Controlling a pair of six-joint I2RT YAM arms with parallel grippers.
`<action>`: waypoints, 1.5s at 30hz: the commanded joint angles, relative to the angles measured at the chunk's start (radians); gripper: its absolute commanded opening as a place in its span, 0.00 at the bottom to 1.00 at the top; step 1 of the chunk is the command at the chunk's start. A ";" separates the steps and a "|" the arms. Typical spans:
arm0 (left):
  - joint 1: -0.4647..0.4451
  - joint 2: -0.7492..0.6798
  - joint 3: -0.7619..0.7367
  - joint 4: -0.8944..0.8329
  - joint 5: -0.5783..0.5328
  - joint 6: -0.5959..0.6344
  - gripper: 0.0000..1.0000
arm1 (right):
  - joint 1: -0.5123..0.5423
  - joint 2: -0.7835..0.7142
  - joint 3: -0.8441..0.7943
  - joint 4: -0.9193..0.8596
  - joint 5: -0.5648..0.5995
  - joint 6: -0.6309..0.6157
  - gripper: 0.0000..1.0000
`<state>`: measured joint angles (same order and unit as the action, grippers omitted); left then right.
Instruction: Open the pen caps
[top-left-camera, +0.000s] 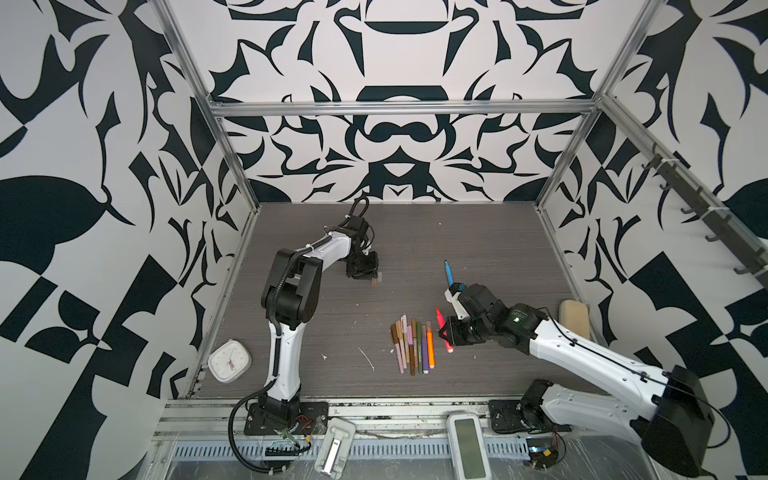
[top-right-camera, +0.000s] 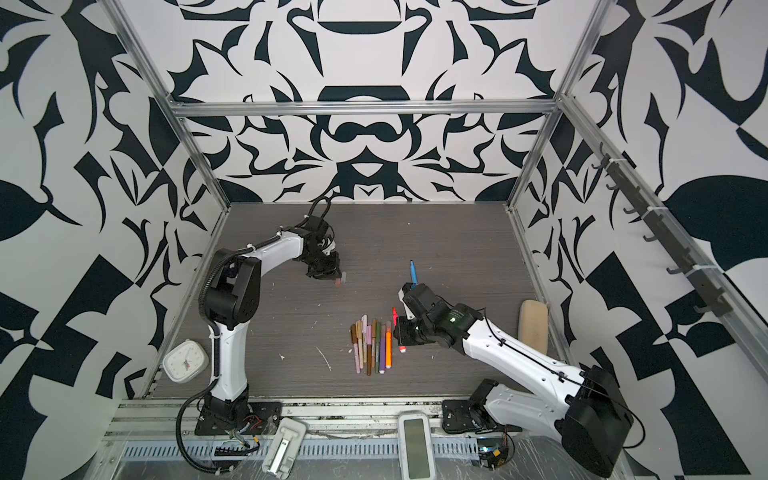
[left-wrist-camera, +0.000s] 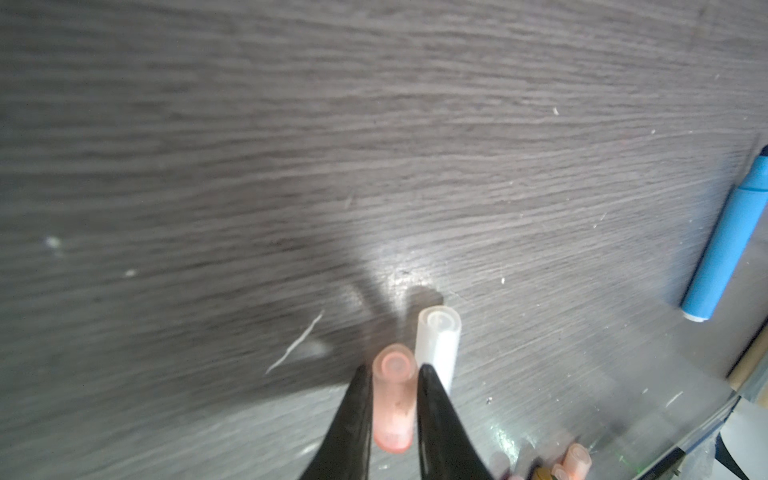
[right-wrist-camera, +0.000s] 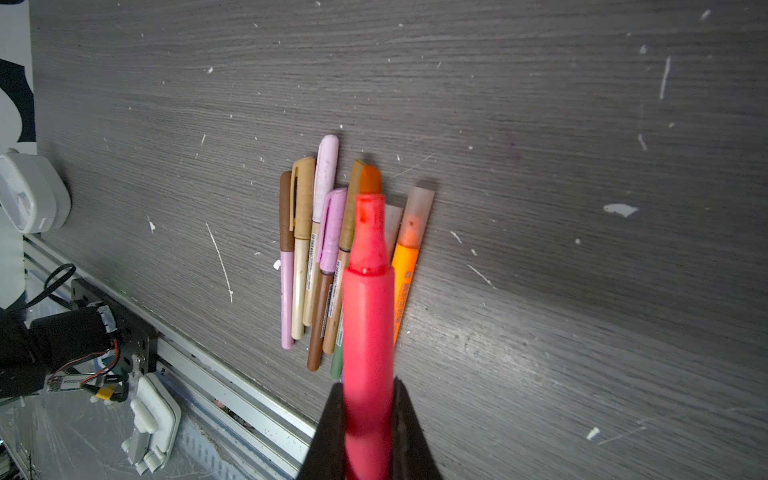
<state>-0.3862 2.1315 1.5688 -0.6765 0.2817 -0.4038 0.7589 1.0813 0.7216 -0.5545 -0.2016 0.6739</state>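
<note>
**Left gripper.** The left gripper (left-wrist-camera: 393, 372) is shown closed on a pinkish translucent cap (left-wrist-camera: 394, 409). The cap is pinched between the two black fingers (left-wrist-camera: 353, 419). In both top views this gripper is set low over the counter (top-left-camera: 316, 332), left of centre and toward the upper part of the surface. A clear cap (left-wrist-camera: 438, 345) is laid on the counter just beside the held cap. Whether the two caps touch cannot be told.

**Right gripper.** The right gripper (right-wrist-camera: 368, 386) is clamped around the barrel of the red pen (right-wrist-camera: 368, 324). No cap is fitted, and the reddish-orange tip is exposed. In a top view the red pen (top-left-camera: 439, 318) is located right of centre, just to the right of the row of pens (top-left-camera: 411, 347).

**Remaining pens.** The row is laid side by side at the lower centre of the counter, with caps fitted and directed toward the top of the frame. The orange pen (right-wrist-camera: 405, 274) is placed at the right edge of the row and carries a translucent cap.

The blue pen (top-left-camera: 449, 274) is laid apart from the row, above the right gripper in the frame, with its tapered end pointed upward.
</note>
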 joint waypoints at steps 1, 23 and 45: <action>0.000 -0.030 0.021 -0.024 0.011 -0.004 0.25 | -0.003 -0.004 0.036 -0.003 0.013 -0.011 0.00; 0.001 -0.052 0.016 -0.043 0.005 0.000 0.31 | -0.003 -0.001 0.022 0.007 0.016 -0.004 0.00; 0.001 -0.017 0.005 -0.031 0.037 -0.006 0.31 | -0.002 -0.006 0.013 0.011 0.014 -0.003 0.00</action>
<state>-0.3862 2.1075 1.5688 -0.6811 0.3035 -0.4038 0.7589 1.0817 0.7216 -0.5571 -0.2012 0.6743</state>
